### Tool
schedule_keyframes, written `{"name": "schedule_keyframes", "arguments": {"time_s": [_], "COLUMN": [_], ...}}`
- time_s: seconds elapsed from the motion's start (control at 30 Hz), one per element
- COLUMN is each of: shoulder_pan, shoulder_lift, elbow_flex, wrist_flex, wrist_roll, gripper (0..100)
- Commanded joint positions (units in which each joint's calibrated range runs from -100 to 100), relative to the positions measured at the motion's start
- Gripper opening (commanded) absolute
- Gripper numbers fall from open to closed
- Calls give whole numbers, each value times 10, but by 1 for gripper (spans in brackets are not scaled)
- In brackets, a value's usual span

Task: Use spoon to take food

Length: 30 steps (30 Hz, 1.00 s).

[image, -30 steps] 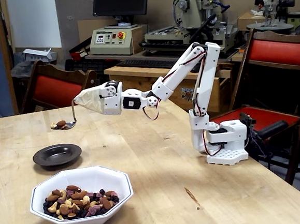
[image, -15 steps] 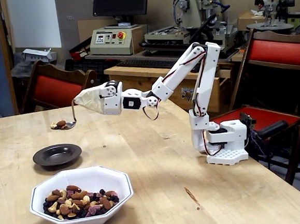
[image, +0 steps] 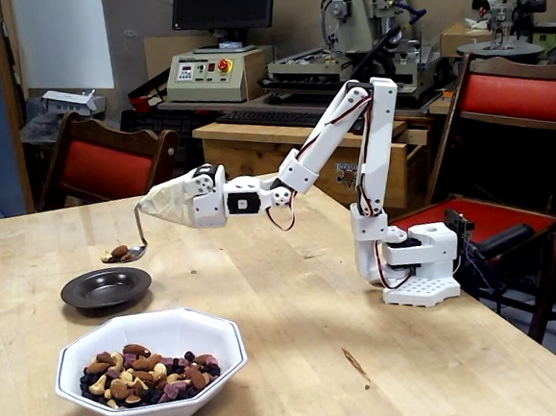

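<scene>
Shiny silver metal spoon [image: 133, 242] with a thin bent handle hangs from the white arm's tape-wrapped tip [image: 168, 203], just above the small dark round plate [image: 106, 286]. Brown nuts [image: 118, 251] sit in it. Tape hides the jaws; I cannot tell their state.

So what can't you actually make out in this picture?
- Gripper, fixed view: tan wrapping hides the fingers, so open or shut is unclear.
- Food on the spoon: too small to count.
- White bowl: bottom edge cuts off its base.
</scene>
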Motion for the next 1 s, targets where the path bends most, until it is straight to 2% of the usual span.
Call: {"name": "schedule_keyframes", "arguments": {"time_s": [0.0, 0.73, 0.97], "shoulder_pan": [6, 6, 6], "shoulder_lift": [-6, 24, 57], "elbow_flex": [-42, -46, -102], "wrist_flex": [-15, -15, -15], "wrist_roll": [3, 3, 3], "gripper": [4, 4, 4]}}
